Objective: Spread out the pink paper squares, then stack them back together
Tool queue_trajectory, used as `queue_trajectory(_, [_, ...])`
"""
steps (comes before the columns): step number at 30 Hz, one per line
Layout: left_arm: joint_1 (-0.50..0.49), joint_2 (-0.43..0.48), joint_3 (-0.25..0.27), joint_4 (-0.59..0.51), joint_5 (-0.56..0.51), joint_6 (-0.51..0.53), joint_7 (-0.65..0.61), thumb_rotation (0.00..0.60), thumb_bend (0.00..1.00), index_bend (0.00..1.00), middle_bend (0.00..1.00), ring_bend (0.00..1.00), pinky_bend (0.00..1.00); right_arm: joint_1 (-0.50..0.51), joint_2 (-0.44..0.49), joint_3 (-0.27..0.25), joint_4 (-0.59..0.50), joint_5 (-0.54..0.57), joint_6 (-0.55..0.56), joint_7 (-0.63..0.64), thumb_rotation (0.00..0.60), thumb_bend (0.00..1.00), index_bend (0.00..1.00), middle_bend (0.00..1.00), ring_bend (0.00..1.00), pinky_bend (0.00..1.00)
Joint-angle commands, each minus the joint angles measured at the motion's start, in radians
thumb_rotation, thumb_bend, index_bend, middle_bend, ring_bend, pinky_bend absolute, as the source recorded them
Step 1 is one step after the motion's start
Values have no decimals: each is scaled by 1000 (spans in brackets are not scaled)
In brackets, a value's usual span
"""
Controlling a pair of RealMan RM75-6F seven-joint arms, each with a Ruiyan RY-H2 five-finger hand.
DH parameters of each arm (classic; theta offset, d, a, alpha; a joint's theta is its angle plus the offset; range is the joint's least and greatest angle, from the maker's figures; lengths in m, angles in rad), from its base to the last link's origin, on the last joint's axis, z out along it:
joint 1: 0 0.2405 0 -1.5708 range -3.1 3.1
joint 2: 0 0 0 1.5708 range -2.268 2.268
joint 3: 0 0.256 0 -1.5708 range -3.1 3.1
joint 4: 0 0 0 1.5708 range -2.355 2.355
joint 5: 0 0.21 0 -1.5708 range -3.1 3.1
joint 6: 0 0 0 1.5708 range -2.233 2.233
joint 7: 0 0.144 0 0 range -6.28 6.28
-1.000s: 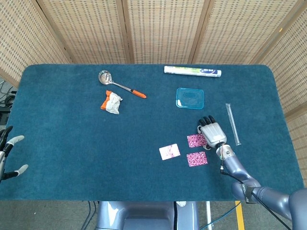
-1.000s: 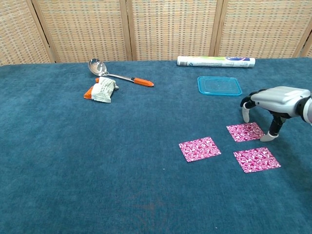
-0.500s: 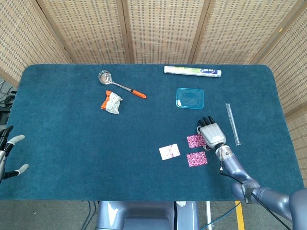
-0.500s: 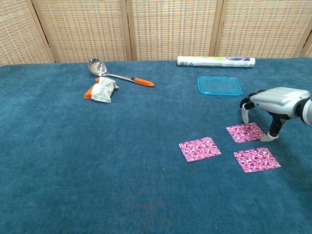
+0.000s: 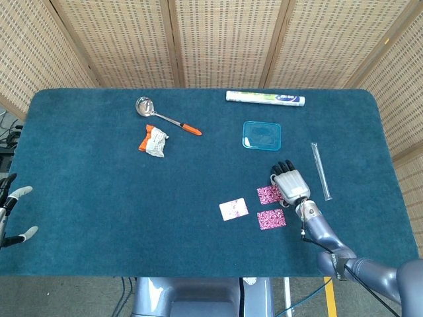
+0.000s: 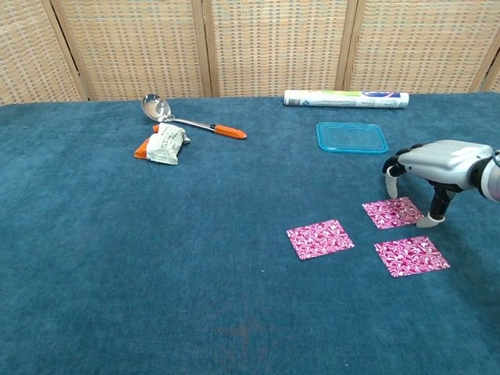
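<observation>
Right hand (image 6: 441,164) arched over one pink paper square (image 6: 392,212).
Its spread fingers (image 6: 390,186) straddle the square's far edge, gripping nothing.

Three pink paper squares (image 5: 258,206) lie apart on the blue table (image 5: 99,191), the right hand (image 5: 291,185) sits over one with fingers spread, and the left hand (image 5: 14,214) waits open at the table's edge.

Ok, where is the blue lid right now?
In both views the blue lid lies on the table's right half, between the white tube and the right hand.
</observation>
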Motion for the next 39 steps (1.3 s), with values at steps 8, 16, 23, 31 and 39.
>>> queue_trajectory(8, [1,-2,0,5,0,2,-5,600,133,213,0,0,0,3,-8,0,6,10,4,-16,600,208,373,131,0,0])
queue_trajectory(16, [2,-3,0,11,-1,1,-11,600,133,213,0,0,0,4,-12,-3,12,14,2,-18,600,208,373,136,0,0])
queue_trajectory(23, [4,-3,1,15,-3,1,-15,600,133,213,0,0,0,7,-23,-1,25,16,5,-22,600,227,387,150,0,0])
queue_trajectory(31, [5,-5,1,20,-3,2,-19,600,133,213,0,0,0,5,-23,1,22,8,16,-19,600,234,432,162,0,0])
queue_trajectory(39, [4,-6,-1,23,-3,2,-21,600,133,213,0,0,0,4,-15,6,10,2,26,-15,600,247,445,171,0,0])
